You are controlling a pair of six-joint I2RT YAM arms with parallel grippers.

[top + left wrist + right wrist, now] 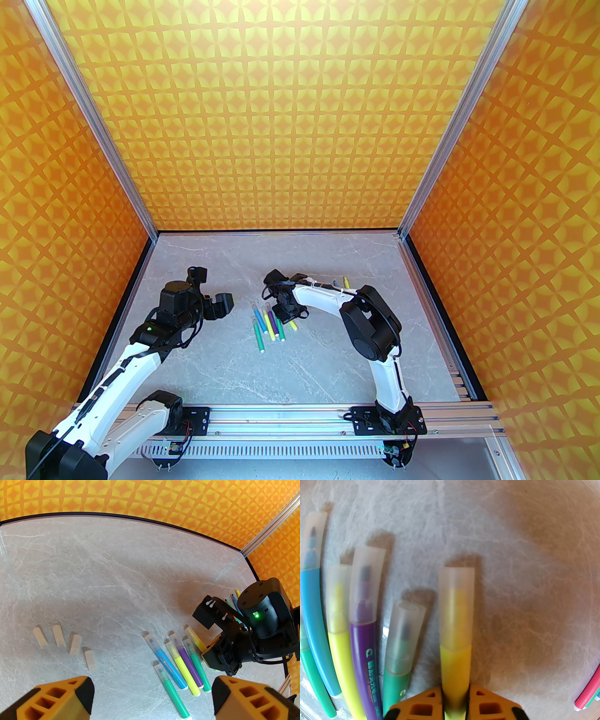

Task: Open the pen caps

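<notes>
Two orange fingers of the right gripper were pinched tight on the barrel of a yellow pen, low over the table. That pen's frosted cap was on and pointing straight away from the jaws. Just left of it in the wrist view lay a green pen, capped too. Then came a purple pen, a lime pen, a blue pen and a teal pen at the very edge. They were fanned side by side, several touching, and every one that showed its front end wore a cap. Off at the right edge sat a pink pen, its front end out of frame. Over on the other side, the left gripper hung above the table with its jaws spread wide and nothing between them, well apart from the cluster. Beneath and to the left of it, four loose caps lay in a ragged row on the grey marbled top, apart from each other and well clear of the pens. Beyond the right arm, near the back of the table, uncapped pens lay close together, among them a yellow, a blue and a green one, with their pointed tips bare.
</notes>
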